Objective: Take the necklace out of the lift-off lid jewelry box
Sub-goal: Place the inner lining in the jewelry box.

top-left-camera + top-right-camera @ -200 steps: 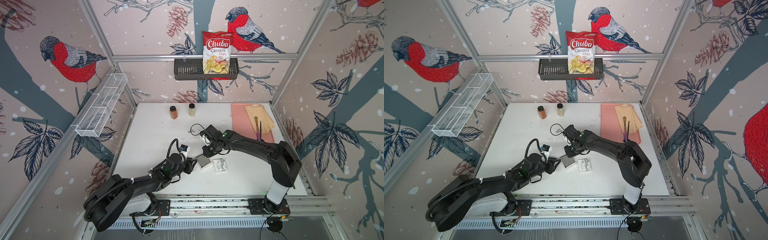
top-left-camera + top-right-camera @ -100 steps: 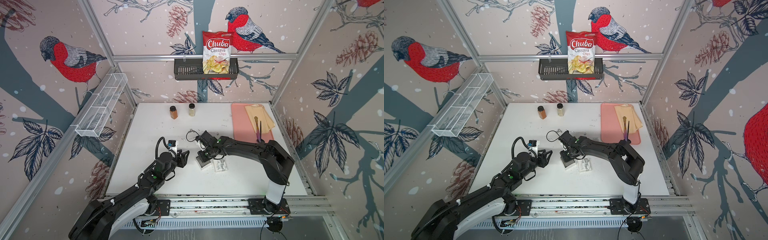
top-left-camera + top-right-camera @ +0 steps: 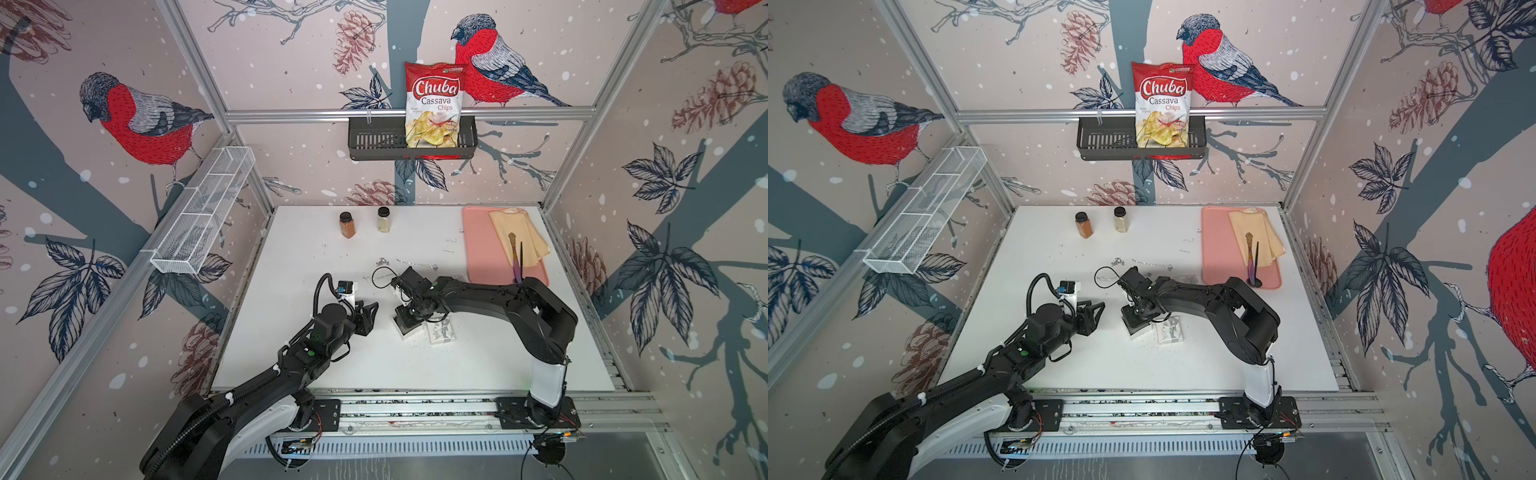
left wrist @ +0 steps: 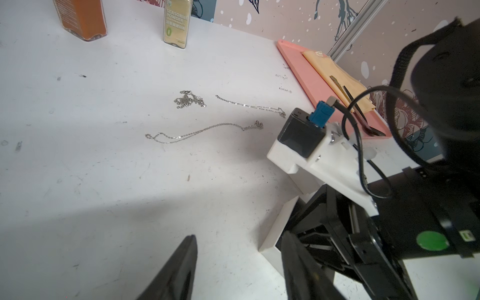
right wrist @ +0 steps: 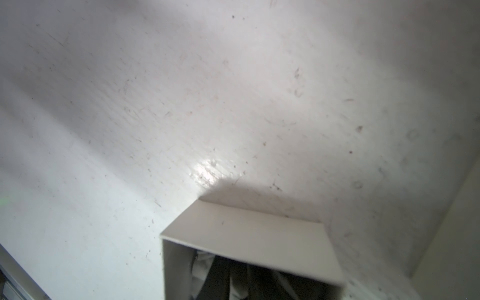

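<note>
The left hand (image 3: 372, 316) has drawn up and away to the left. A second ago it was pressed close against the jewelry box (image 3: 405, 330); now it is standing clear of it, its fingers (image 4: 181, 270) spread apart with nothing between them. Just beyond, the right hand (image 3: 409, 316) is dipping down into the open box, where a second ago it was holding higher, behind it. I judge that the steadying is over and the pick itself is getting under way. The right wrist view is showing only a white wall of the box and dark fingers inside, so I cannot tell whether they are together on anything.

The box is sitting upright, a small white square with a dark inside. What looks like its lift-off lid (image 3: 440, 332) is lying just beside it on the right arm's side. The necklace is not showing in any view; presumably it is still lying inside, under the fingers. Farther back, three loose silver chains (image 4: 205, 131) are lying spread on the counter, well apart from the box.
</note>
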`<action>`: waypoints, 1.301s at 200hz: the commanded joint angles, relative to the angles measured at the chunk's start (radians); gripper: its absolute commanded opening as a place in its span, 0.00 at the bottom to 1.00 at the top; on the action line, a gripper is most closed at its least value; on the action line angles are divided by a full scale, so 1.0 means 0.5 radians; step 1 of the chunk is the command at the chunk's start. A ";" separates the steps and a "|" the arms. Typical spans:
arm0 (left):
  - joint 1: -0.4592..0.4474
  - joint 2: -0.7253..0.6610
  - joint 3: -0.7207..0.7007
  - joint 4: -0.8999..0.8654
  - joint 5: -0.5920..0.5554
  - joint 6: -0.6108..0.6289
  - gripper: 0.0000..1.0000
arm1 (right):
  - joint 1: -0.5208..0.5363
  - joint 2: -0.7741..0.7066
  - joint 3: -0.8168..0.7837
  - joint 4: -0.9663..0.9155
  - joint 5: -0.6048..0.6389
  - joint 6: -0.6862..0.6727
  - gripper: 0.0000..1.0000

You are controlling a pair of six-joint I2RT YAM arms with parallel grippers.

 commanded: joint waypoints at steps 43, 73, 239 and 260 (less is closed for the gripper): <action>0.001 0.071 0.013 0.065 -0.005 0.006 0.56 | -0.016 -0.186 -0.043 0.011 0.025 -0.060 0.18; -0.001 0.064 0.036 0.032 -0.001 0.023 0.56 | -0.014 -0.102 -0.016 0.064 -0.028 -0.049 0.15; 0.004 0.095 0.031 0.091 -0.048 0.027 0.55 | -0.068 -0.202 0.084 -0.106 0.276 -0.107 0.14; 0.005 0.099 0.032 0.090 -0.047 0.031 0.55 | -0.084 -0.182 0.103 -0.152 0.318 -0.096 0.14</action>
